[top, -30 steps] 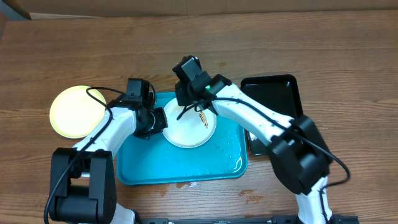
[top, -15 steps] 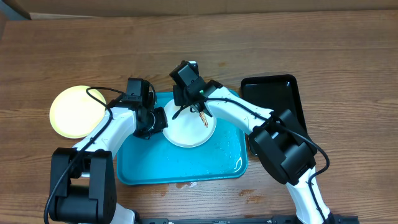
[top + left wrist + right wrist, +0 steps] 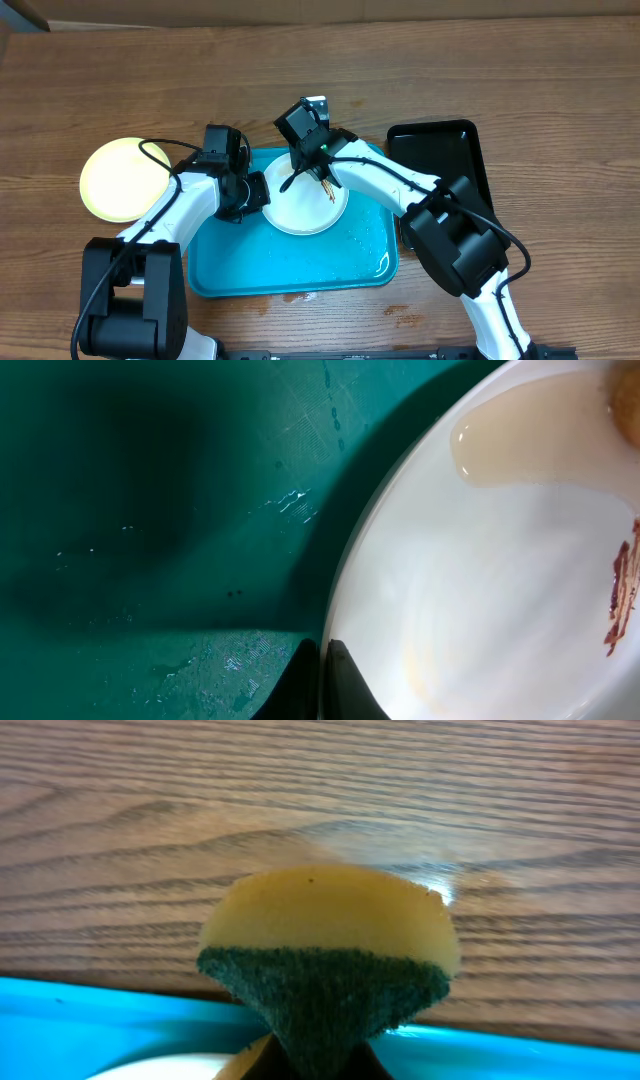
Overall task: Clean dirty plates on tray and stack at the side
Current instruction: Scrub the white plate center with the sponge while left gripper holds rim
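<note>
Left gripper (image 3: pixel 322 658) clenched on the left rim of the white plate (image 3: pixel 480 580), which lies in the tray (image 3: pixel 300 268). Right gripper (image 3: pixel 306 165) clenched on a sponge (image 3: pixel 330 920), held over the tray's far rim. White plate carries a brown smear (image 3: pixel 622 595) and a clear puddle (image 3: pixel 520 445); yellow plate (image 3: pixel 120 180) sits on the table (image 3: pixel 500 60) left of the tray, black tray (image 3: pixel 440 150) to its right.

Smeared white plate (image 3: pixel 300 212) lies on the turquoise tray (image 3: pixel 300 268); pale yellow plate (image 3: pixel 118 180) lies beside it.
</note>
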{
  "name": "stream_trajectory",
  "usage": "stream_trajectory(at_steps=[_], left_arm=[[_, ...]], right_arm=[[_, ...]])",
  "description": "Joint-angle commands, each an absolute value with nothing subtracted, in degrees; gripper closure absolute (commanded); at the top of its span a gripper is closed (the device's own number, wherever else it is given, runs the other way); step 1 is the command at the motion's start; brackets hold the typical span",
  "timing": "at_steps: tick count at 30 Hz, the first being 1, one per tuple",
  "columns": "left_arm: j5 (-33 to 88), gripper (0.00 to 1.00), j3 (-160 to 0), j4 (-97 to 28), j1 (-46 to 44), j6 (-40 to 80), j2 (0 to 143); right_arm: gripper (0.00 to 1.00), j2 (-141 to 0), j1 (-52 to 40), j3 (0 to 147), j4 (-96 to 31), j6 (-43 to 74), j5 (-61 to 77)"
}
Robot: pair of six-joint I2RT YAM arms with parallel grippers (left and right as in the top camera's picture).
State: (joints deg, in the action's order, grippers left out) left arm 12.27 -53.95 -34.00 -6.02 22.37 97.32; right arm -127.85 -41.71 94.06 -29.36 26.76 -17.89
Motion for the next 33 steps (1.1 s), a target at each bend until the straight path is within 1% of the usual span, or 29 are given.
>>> stream_trajectory(at_steps=[1, 7, 9, 11, 16, 18, 22, 24, 29, 33], left_arm=[[11.6, 0.96, -54.5, -34.4, -6.3, 22.7, 97.9], [11.6, 0.96, -54.5, -34.5, -6.3, 22.7, 97.9], [11.6, 0.96, -54.5, -34.4, -6.3, 22.7, 97.9], [11.6, 0.96, -54.5, -34.4, -6.3, 22.7, 97.9], [11.6, 0.96, -54.5, -34.1, -6.4, 22.7, 97.9], [11.6, 0.96, -54.5, -34.2, -6.4, 22.7, 97.9], [11.6, 0.96, -54.5, -34.2, -6.4, 22.7, 97.9], [11.6, 0.96, -54.5, -34.1, -6.4, 22.8, 97.9], [11.6, 0.96, -54.5, -34.0, -6.4, 22.7, 97.9], [11.6, 0.96, -54.5, -34.5, -6.4, 22.7, 97.9]], right_arm=[[0.96, -122.7, -40.8, 94.3, -30.0, 25.0, -22.5], [0.96, -113.1, -40.9, 94.3, -30.7, 24.4, -20.0], [0.96, -110.8, -41.1, 94.3, -31.2, 22.0, -14.3], [0.96, -109.3, -41.2, 94.2, -32.8, 22.1, -9.0], [0.96, -110.5, -41.4, 94.2, -34.7, 22.1, 2.6], [0.96, -111.9, -41.5, 94.2, -36.7, 24.4, 7.3], [0.96, -113.1, -41.5, 94.2, -43.0, 35.7, 10.8], [0.96, -113.4, -41.5, 94.2, -43.2, 36.2, 10.3], [0.96, -116.2, -41.5, 94.2, -39.0, 36.2, 7.9], [0.96, -118.7, -41.5, 94.2, -42.6, 42.1, 11.8]])
